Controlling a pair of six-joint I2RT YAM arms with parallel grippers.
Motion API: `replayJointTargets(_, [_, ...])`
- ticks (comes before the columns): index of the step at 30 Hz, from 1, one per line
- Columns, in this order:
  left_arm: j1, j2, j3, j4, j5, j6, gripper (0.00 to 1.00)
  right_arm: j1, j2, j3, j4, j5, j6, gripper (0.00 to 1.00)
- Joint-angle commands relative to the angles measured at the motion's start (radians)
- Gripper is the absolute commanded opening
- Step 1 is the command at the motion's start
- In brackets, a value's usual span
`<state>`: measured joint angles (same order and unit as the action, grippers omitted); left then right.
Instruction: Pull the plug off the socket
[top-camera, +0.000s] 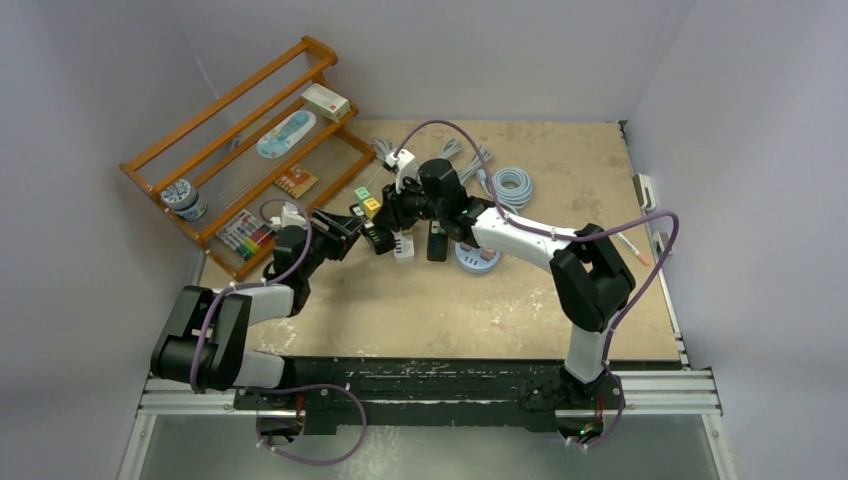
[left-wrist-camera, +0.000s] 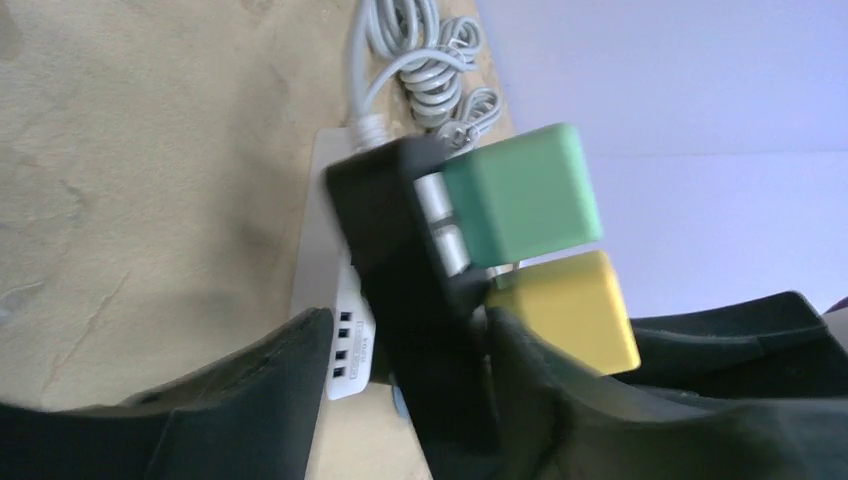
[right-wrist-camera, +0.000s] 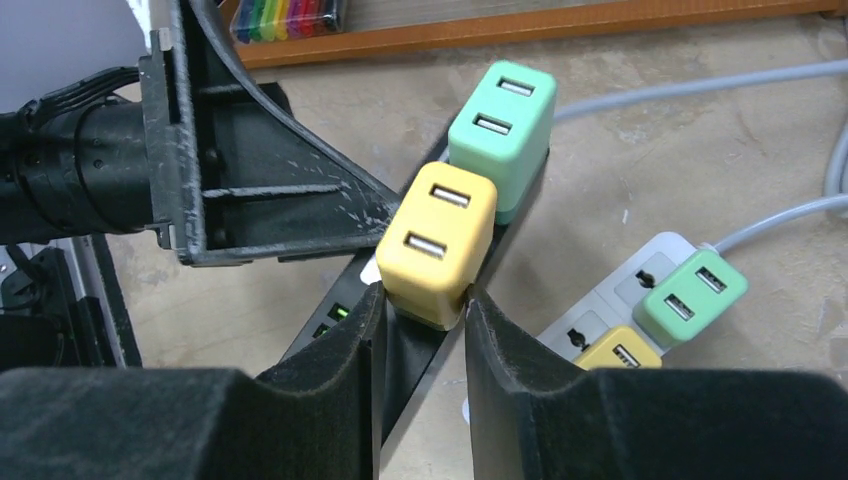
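Two arms meet over the left-centre of the table (top-camera: 450, 310). The left gripper (left-wrist-camera: 408, 335) is clamped across the narrow width of the black power strip (left-wrist-camera: 400, 260) and, by my reading, holds it up off the tabletop. The right gripper (right-wrist-camera: 422, 300) is closed on the yellow plug (right-wrist-camera: 437, 235), one finger on each side face, low down near where the plug meets the strip. The green plug (right-wrist-camera: 500, 130) sits in the next socket along, untouched; the left wrist view shows no bare pins between it and the strip, so it looks fully seated. Key relation: the yellow plug stands square off the strip's face, with its pins across the strip's long axis. It projects away from the left fingers and toward the right wrist. Judgement: the pull should run straight along the pins, back toward the right wrist, while the left arm braces the strip. Any sideways component would lever the pins in the socket. A white power strip (right-wrist-camera: 610, 305) with its own green and yellow pair lies on the table just beside, outside either grip.
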<state>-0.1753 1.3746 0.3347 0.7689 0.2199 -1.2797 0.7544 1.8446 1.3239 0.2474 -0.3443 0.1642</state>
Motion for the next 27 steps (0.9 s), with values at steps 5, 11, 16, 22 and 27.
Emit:
replayJointTargets(5, [-0.022, 0.080, 0.036, 0.242, -0.037, -0.073, 0.00, 0.020, -0.062, 0.047, 0.130, -0.123, 0.006, 0.00])
replayJointTargets(11, [-0.023, 0.029, 0.135, 0.047, -0.080, 0.006, 0.00, 0.020, -0.068, 0.036, 0.125, -0.120, 0.008, 0.00])
replayJointTargets(16, [-0.022, -0.102, 0.236, -0.231, -0.176, 0.170, 0.00, 0.020, -0.077, 0.040, 0.090, -0.003, 0.008, 0.27])
replayJointTargets(22, [-0.023, -0.196, 0.278, -0.386, -0.259, 0.271, 0.00, 0.022, -0.079, 0.046, 0.041, 0.182, 0.007, 0.69])
replayJointTargets(27, [-0.023, -0.190, 0.264, -0.387, -0.249, 0.244, 0.00, 0.010, -0.086, 0.063, 0.054, 0.125, 0.072, 0.73])
